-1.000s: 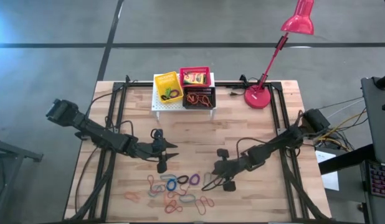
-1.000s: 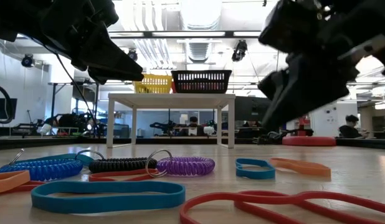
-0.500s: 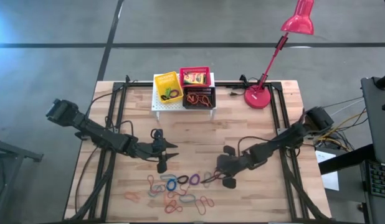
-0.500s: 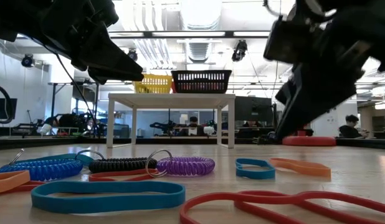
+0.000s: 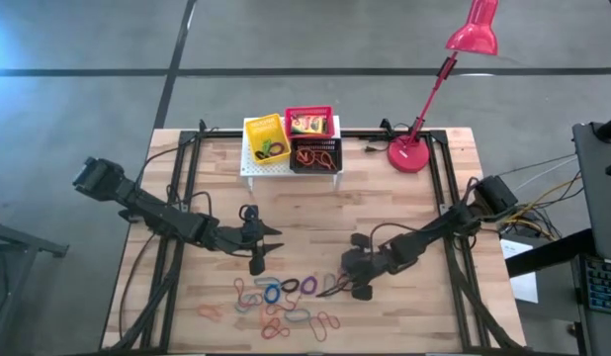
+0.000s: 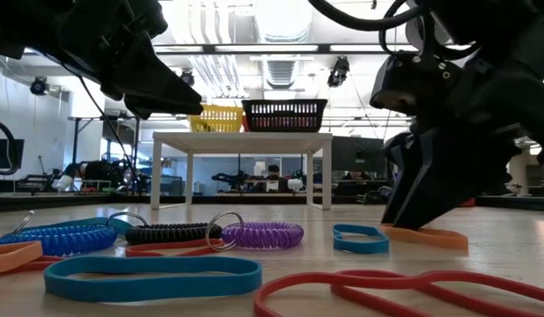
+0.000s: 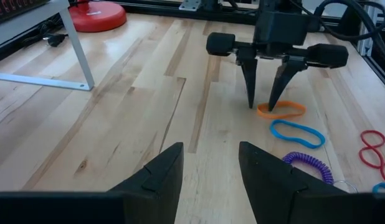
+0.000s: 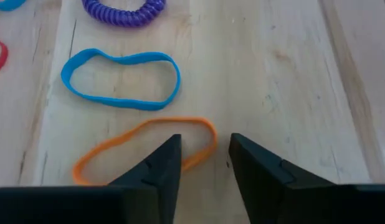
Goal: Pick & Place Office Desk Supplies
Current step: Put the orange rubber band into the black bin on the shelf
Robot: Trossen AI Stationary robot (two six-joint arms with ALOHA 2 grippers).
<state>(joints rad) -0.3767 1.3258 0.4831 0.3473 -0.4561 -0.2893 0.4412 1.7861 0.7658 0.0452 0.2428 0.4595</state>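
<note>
We get four views. High view looks straight down, far, covering the whole surface (image 5: 385,213) and both arms. Low view sits at surface height, close to the loops, facing the room. Left wrist view looks across at the right end effector (image 7: 265,107). Right wrist view looks down, very near. Both wrist views share the orange loop (image 8: 146,151) and blue loop (image 8: 121,78).

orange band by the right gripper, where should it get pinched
Pinch the strand of the orange band at its end nearest the right gripper, coming straight down. It lies flat as a thin loop, so one finger probably has to land inside and one outside; the open fingers already straddle that end.
</note>
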